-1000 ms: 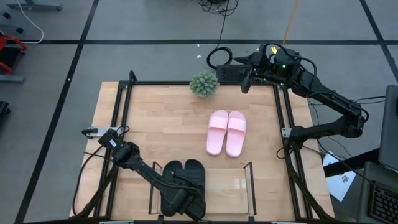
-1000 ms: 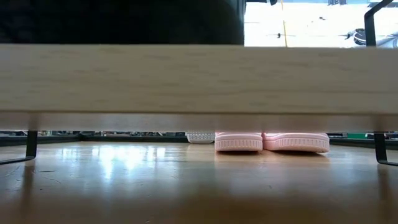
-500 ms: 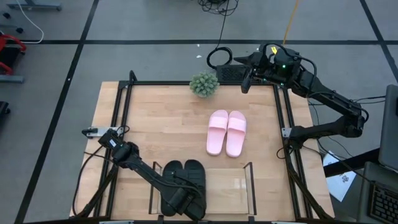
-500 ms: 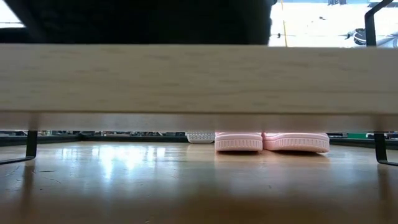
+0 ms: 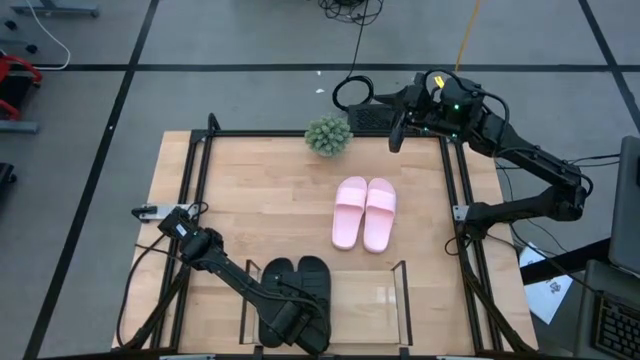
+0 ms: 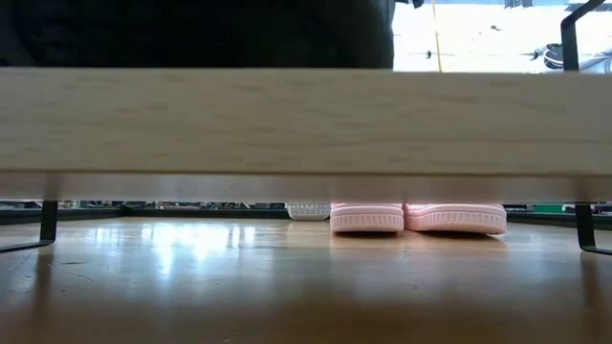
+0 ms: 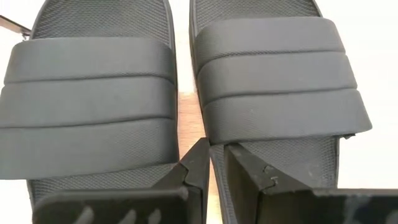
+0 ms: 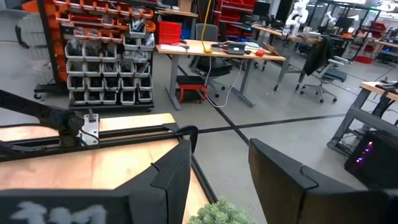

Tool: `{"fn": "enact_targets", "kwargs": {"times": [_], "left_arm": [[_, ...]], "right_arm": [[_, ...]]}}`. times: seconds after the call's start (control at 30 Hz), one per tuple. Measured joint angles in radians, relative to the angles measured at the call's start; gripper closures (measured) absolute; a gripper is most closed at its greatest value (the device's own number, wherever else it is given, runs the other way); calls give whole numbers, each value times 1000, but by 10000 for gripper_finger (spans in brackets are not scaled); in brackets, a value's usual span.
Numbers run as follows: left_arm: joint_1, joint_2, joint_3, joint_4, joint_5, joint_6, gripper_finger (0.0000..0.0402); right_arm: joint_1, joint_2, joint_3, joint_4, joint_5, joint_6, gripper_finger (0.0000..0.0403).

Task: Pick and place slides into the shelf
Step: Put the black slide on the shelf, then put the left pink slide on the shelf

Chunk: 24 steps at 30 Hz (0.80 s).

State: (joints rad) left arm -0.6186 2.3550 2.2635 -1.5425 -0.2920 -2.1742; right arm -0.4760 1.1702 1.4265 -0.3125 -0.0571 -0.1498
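The black slides (image 5: pixel 297 285) lie side by side in the left half of the clear shelf (image 5: pixel 372 297) at the table's near edge. They fill the left wrist view (image 7: pixel 87 106), straps up. My left gripper (image 5: pixel 296 328) (image 7: pixel 217 163) is low over their near ends, its fingers nearly together at the inner edge of one slide. The pink slides (image 5: pixel 365 212) (image 6: pixel 418 218) rest sole-down at mid table, beyond the shelf. My right gripper (image 5: pixel 395 130) (image 8: pixel 219 168) hangs open and raised above the table's far edge. My left gripper is on the inner edge of one black slide's sole (image 7: pixel 219 149), just behind the strap. One finger (image 7: pixel 198 163) is in the gap between the two slides and the other finger (image 7: pixel 245 168) is over the footbed. The slide lies flat in the shelf.
A small green plant (image 5: pixel 328 135) (image 8: pixel 217 214) stands at the far edge near my right gripper. The black table frame (image 5: pixel 200 190) runs along both sides. A pale wooden plank (image 6: pixel 306 124) blocks most of the low view. The shelf's right half is bare.
In the low view the dark mass above the plank spread a little toward the right, then drew back partway. The slides and both arms stand the same in the high view.
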Motion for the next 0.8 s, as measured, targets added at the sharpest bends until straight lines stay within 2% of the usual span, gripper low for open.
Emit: {"fn": "enact_targets", "kwargs": {"times": [0.8], "left_arm": [[-21, -48, 1, 2, -23, -3, 355]], "right_arm": [[0, 0, 0, 0, 2, 8, 250]]}}
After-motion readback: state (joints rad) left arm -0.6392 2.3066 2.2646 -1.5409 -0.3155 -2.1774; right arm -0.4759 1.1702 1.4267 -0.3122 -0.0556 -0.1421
